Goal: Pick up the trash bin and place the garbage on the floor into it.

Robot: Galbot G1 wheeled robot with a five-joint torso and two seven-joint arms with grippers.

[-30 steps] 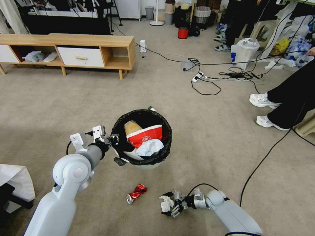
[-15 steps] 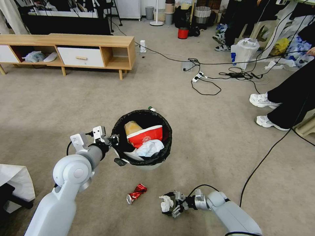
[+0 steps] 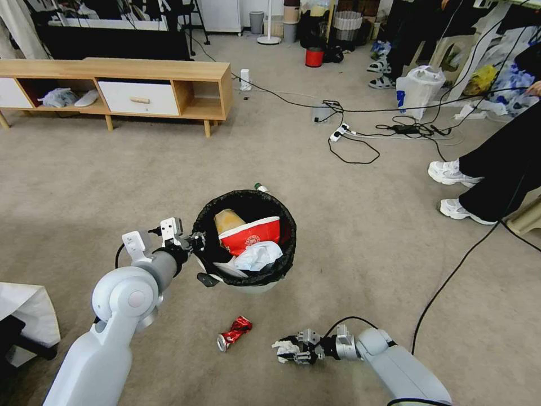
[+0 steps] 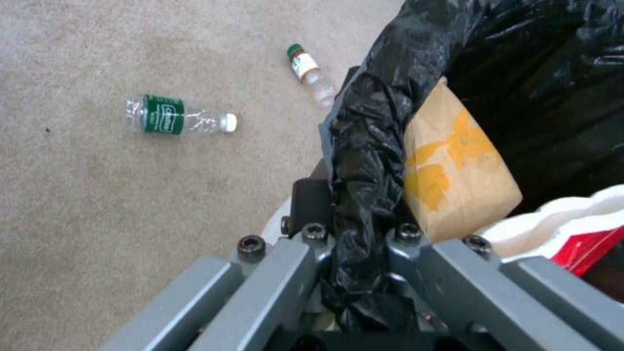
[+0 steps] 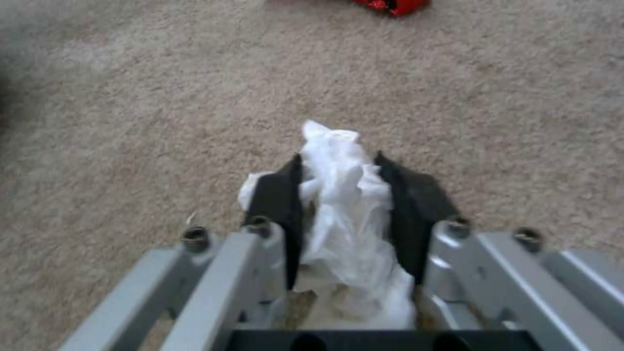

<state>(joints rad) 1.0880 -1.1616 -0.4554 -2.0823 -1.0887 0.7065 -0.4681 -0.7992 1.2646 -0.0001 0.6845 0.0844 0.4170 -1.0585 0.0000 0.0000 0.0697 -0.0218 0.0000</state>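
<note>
The trash bin, a white pail lined with a black bag, hangs just above the floor with my left gripper shut on its near-left rim. Inside lie a brown paper piece, a red-white carton and white tissue. My right gripper is down at the carpet, shut on a crumpled white tissue. A crushed red can lies just left of it. Two clear bottles lie on the carpet beyond the bin.
A low wooden cabinet stands at the far left. Black cables and a power strip cross the floor at the back and right. A seated person's legs and white shoes are at right. A white bag sits at near left.
My right gripper's fingers have closed on the white tissue and sunk slightly toward the carpet. The left arm and the bin have stayed still.
</note>
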